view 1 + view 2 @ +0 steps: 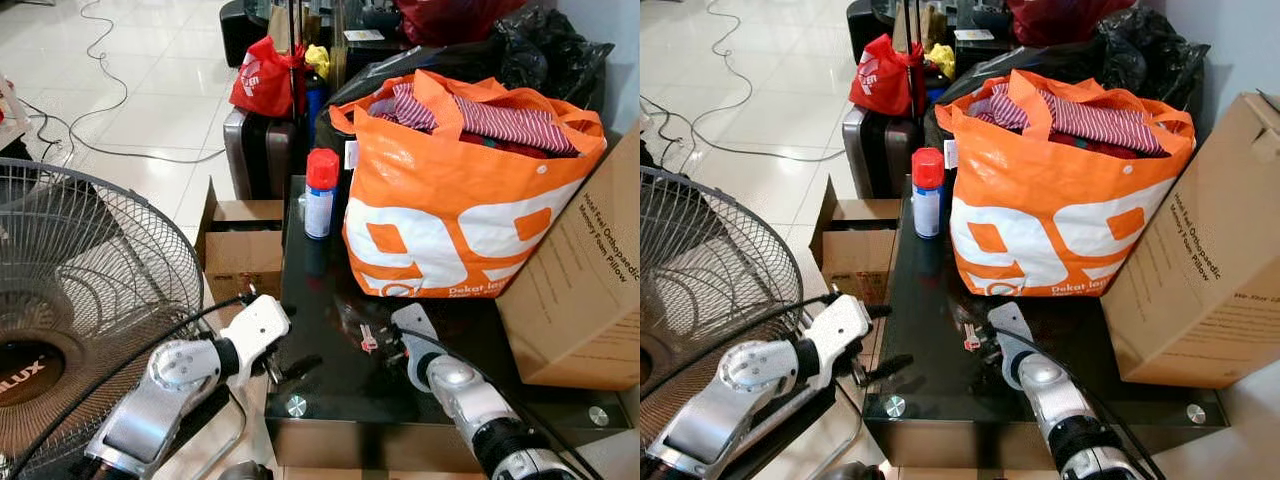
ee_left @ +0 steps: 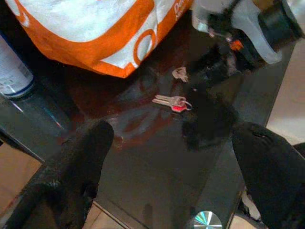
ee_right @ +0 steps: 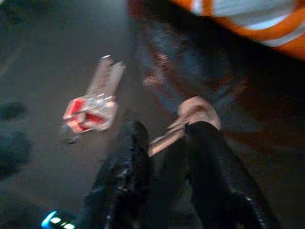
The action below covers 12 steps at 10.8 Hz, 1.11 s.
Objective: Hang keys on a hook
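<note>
Step in hand: picking the keys up off the black glass tabletop [image 1: 330,385]; judged an early stage, with no hook visible yet.
Doing it well: the keys lie flat on slick glass, so the fingers should come in low, close on a raised part, and lift only once the grip is firm.
Left end effector [image 2: 167,167]: nearest the viewer, at the tabletop's front left edge, fingers spread wide, holding nothing, aimed toward the keys.
Right end effector [image 3: 164,148]: low over the glass at the front centre, its two black fingers nearly together around a pale key [image 3: 195,112]; whether the pinch is secure cannot be told through the blur.
Keys [image 2: 171,101]: silver blades with a red tag, lying flat on the glass just beside the right fingertips.
Behind the keys: an orange shopping bag [image 1: 450,200] full of striped cloth.
Beside it: a red-capped spray can [image 1: 320,195] to the left, a cardboard box [image 1: 585,270] to the right.
Far left: a floor fan's wire grille [image 1: 80,290].
</note>
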{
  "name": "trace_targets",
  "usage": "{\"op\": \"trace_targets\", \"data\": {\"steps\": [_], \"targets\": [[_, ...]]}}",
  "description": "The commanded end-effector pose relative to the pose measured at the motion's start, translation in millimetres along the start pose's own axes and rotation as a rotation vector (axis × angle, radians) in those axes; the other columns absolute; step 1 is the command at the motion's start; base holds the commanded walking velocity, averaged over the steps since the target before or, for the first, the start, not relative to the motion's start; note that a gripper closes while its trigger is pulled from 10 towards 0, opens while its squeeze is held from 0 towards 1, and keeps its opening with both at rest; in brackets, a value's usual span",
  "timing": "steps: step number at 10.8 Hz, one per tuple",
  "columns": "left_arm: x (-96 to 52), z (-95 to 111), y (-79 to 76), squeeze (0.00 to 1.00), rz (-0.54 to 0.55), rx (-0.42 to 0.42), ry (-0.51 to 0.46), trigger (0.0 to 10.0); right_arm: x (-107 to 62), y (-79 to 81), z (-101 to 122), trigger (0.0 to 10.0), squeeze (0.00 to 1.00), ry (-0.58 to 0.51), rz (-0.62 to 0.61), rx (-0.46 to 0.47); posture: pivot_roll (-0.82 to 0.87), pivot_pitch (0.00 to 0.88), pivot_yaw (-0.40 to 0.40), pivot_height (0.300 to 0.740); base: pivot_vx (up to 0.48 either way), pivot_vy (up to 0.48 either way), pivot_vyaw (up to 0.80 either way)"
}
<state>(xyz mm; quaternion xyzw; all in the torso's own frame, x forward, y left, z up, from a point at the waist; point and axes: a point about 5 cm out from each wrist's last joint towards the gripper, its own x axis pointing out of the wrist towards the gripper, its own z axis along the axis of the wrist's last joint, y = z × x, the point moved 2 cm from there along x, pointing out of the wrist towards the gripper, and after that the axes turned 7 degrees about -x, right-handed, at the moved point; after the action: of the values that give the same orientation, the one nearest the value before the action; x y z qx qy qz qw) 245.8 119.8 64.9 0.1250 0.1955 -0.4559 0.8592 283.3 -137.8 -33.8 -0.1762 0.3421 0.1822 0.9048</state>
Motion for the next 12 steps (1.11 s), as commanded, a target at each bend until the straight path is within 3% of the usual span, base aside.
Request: {"op": "trace_targets", "data": {"steps": [1, 2, 3, 4, 9, 10, 11, 12], "targets": [[-0.6, -1.3, -2.7, 0.63, -0.013, 0.018, 0.013, 10.0, 0.5, -7.5, 2.2, 10.0, 1.00, -0.001, -0.055, 0.007, -0.02, 0.059, -0.014, 0.740, 0.000, 0.000, 0.00], [-0.8, -1.4, -3.4, 0.63, -0.016, 0.019, 0.014, 10.0, 0.7, -10.9, 2.7, 10.0, 0.65, 0.001, -0.080, 0.022, -0.02, 0.061, -0.014, 0.740, 0.000, 0.000, 0.00], [-1.0, -1.5, -4.1, 0.63, -0.019, 0.019, 0.015, 10.0, 0.8, -12.5, 2.9, 10.0, 0.07, 0.002, -0.092, 0.028, -0.02, 0.063, -0.013, 0.740, 0.000, 0.000, 0.00], [-1.5, -1.5, -6.2, 0.63, -0.026, 0.021, 0.017, 10.0, 1.0, -14.3, 3.1, 10.0, 0.00, 0.002, -0.102, 0.027, -0.02, 0.065, -0.010, 0.740, 0.000, 0.000, 0.00], [-6.7, 0.3, -8.7, 0.63, -0.035, 0.024, 0.026, 10.0, 7.3, -7.6, 12.8, 10.0, 0.00, 0.001, -0.092, 0.011, 0.01, 0.095, -0.013, 0.740, 0.000, 0.000, 0.00], [-8.7, -0.8, -9.1, 0.63, -0.038, 0.022, 0.032, 10.0, 7.9, -5.9, 12.3, 9.5, 0.00, 0.007, -0.087, 0.007, 0.01, 0.101, -0.010, 0.740, 0.000, 0.000, 0.00], [-9.9, -1.4, -9.4, 0.63, -0.040, 0.021, 0.035, 10.0, 7.9, -5.4, 10.3, 7.1, 0.00, 0.015, -0.087, 0.005, 0.01, 0.100, -0.009, 0.740, 0.000, 0.000, 0.00], [-9.4, -0.6, -9.1, 0.63, -0.043, 0.020, 0.036, 10.0, 7.3, -6.6, 4.4, 3.8, 0.00, 0.032, -0.089, 0.007, 0.01, 0.102, -0.005, 0.740, 0.000, 0.000, 0.00]]}}
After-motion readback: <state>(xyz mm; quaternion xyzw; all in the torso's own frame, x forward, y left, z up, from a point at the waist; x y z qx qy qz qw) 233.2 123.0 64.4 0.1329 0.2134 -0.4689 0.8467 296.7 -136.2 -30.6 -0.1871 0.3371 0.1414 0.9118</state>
